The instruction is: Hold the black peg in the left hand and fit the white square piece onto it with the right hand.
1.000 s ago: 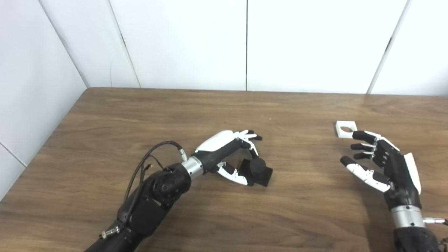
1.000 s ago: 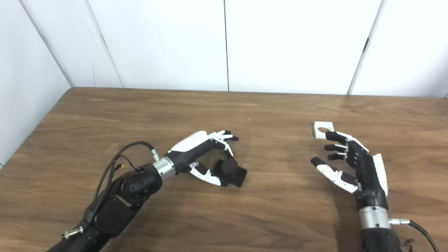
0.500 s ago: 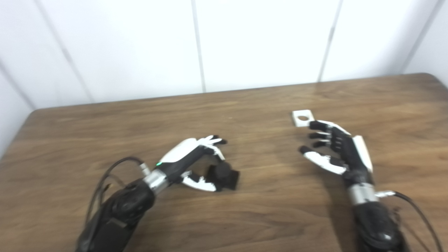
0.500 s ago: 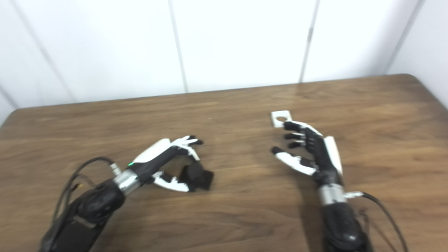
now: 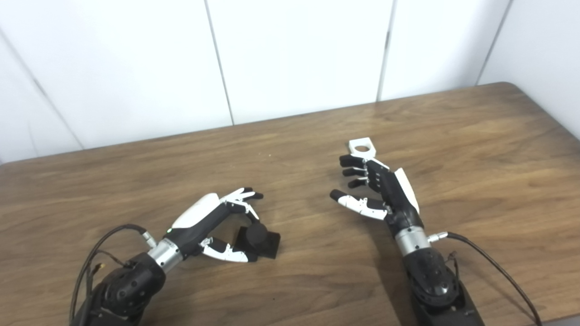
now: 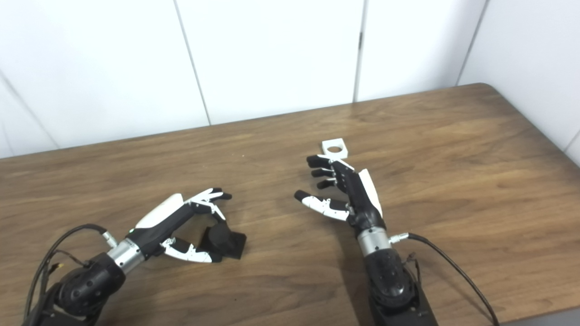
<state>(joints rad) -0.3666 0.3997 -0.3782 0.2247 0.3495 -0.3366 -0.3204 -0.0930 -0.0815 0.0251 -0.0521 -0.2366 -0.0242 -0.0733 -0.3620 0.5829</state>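
**Both hands poised, neither grasp made**

Mostly it is your head cameras that have swung since a second ago: the whole scene has slid leftward in view, bringing the table's (image 5: 476, 149) right edge into sight. Against the tabletop, the parts lie where they were, and your left hand has barely changed pose, but your right hand has shifted left.

Your left hand (image 5: 213, 222) is cupped around the black peg (image 5: 258, 237), fingers arched over its top and thumb lying low at the peg's 8 o'clock side, touching or nearly so. The peg's square base sits flat on the wood, so you have not lifted it; I cannot tell whether the fingers press on it.

Your right hand (image 5: 378, 192) is spread wide and empty, thumb out toward 9 o'clock. The white square piece (image 5: 362, 146) lies flat at the hand's 12 o'clock, hole facing up, just beyond the fingertips (image 5: 345, 159).

You look to be at the reach-and-grasp step. Next, I'd judge, close the left hand firmly and raise the peg upright, then advance the right hand to pinch the piece by its edges, leaving the hole clear.
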